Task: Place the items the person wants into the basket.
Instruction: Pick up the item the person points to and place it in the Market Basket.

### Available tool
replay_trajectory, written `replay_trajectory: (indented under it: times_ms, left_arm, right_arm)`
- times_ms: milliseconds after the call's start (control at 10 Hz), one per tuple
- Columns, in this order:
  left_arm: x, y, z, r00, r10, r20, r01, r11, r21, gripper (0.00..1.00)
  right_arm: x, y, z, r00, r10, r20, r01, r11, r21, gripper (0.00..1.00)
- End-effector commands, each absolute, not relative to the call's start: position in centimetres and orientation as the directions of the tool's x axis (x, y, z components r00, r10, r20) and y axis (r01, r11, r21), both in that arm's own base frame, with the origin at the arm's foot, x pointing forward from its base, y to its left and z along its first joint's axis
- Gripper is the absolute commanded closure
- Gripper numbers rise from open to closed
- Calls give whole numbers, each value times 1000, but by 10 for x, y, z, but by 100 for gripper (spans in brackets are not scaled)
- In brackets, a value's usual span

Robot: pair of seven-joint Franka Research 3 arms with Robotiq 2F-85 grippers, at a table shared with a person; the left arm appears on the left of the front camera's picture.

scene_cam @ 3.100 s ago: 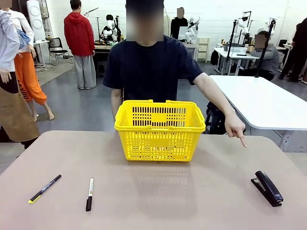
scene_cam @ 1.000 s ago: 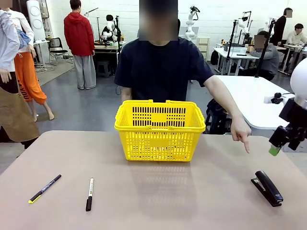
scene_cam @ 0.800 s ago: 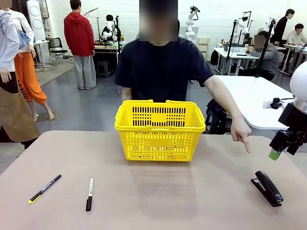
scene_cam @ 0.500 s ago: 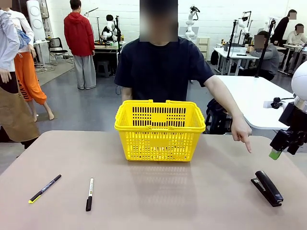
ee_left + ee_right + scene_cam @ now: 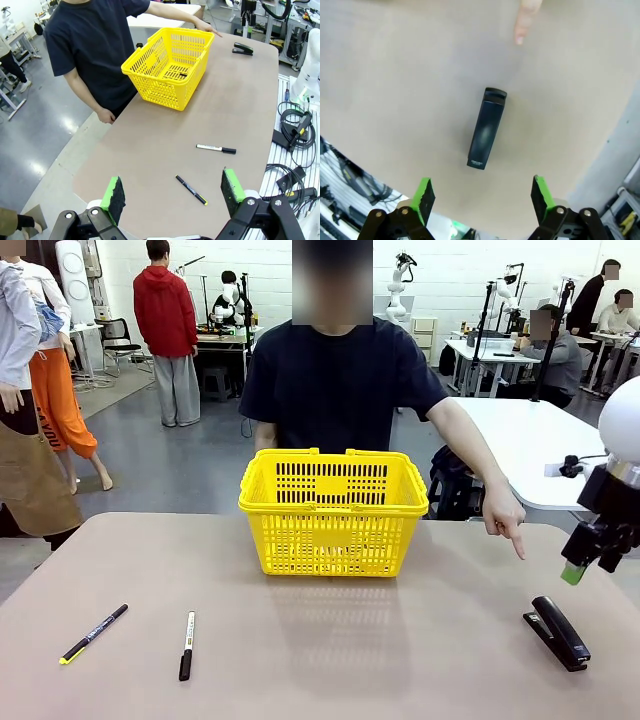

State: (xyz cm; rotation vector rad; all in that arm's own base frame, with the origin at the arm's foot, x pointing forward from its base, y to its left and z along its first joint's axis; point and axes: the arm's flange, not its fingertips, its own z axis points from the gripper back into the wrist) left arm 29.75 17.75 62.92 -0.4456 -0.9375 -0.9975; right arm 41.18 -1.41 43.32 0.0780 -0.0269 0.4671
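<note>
Table point(image 5: 330, 660): matte beige top, rounded corners, mostly bare.
Room: large workshop with grey floor, white tables and other people farther back.
Basket point(image 5: 333, 510): yellow, upright at the far middle, just before the person point(image 5: 340, 380).
Stapler point(image 5: 559, 632): black, flat on the table near the right edge, apart from everything.
Hand point(image 5: 503, 517): forefinger points down toward the stapler, not touching.
Pens: black-yellow pen point(image 5: 93, 633) and white-black pen point(image 5: 186, 645) lie at the near left, well apart from the basket.
Right gripper point(image 5: 482, 196): jaws wide apart, in the air above the stapler, nothing between.
Left gripper point(image 5: 172, 194): jaws spread, high over the left table edge, holding nothing.
</note>
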Motion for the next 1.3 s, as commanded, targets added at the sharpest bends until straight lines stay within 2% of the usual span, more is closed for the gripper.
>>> replay_trajectory:
  times_ms: [0, 500, 1200]
  left_arm:
    - [297, 179, 629, 188, -509, 840, 868, 486, 100, 0]
    - [297, 179, 629, 188, -509, 840, 868, 486, 100, 0]
    - [297, 179, 629, 188, -509, 840, 868, 486, 100, 0]
  right_arm:
    - [421, -9, 402, 895, 445, 2, -445, 895, 15, 0]
    - [433, 12, 359, 887, 461, -11, -461, 887, -5, 0]
    - [439, 18, 330, 872, 489, -32, -490, 871, -40, 0]
